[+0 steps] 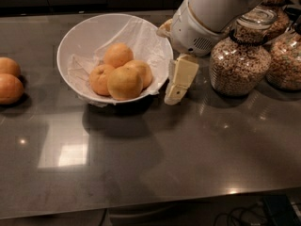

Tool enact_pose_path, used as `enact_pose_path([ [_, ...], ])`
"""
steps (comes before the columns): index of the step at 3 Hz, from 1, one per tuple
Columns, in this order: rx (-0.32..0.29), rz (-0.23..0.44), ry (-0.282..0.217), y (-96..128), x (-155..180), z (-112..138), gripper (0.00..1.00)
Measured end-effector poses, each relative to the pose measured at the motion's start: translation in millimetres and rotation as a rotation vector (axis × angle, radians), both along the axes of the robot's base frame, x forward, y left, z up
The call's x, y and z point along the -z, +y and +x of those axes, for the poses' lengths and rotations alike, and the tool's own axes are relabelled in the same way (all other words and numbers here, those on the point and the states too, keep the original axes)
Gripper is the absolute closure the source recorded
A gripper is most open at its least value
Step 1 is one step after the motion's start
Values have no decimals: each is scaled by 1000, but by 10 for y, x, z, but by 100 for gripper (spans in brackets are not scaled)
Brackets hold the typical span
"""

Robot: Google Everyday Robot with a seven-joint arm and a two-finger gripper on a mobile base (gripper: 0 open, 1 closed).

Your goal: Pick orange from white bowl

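A dark, glossy countertop [141,168] runs across the view, with dark cabinetry behind it. The orange [124,83], paler and slightly larger than the rest, sits at the front of the pile inside the white bowl [64,55], on a wrinkled liner sheet [143,32]. It touches a deeper-coloured fruit [99,77] on its left and another [142,71] on its right, and a third [118,54] lies behind it. The gripper [180,80] hangs outside the bowl, just beside the rim on the right, pointing down toward the counter and tilted a little. It is spread fully open, and it holds nothing. From the gripper the orange lies to the left and slightly lower in the view, with the bowl wall between them. The reach therefore probably calls for lifting over the rim before coming down on the fruit. Being round, the orange has no long axis to align with. Two cereal jars [240,55] stand close behind the arm on the right, and two loose oranges [9,79] rest close together at the left edge.
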State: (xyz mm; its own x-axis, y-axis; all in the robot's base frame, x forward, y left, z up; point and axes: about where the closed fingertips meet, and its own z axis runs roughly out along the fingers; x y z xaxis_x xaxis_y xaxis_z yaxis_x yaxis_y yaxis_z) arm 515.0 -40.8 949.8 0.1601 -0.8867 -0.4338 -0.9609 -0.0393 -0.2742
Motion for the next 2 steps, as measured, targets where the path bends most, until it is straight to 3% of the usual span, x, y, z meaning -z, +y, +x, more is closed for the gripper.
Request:
enact_pose_path([
  [1,-73,26,8,310,17,65,0],
  [2,-103,57,-1,478,60,137,0],
])
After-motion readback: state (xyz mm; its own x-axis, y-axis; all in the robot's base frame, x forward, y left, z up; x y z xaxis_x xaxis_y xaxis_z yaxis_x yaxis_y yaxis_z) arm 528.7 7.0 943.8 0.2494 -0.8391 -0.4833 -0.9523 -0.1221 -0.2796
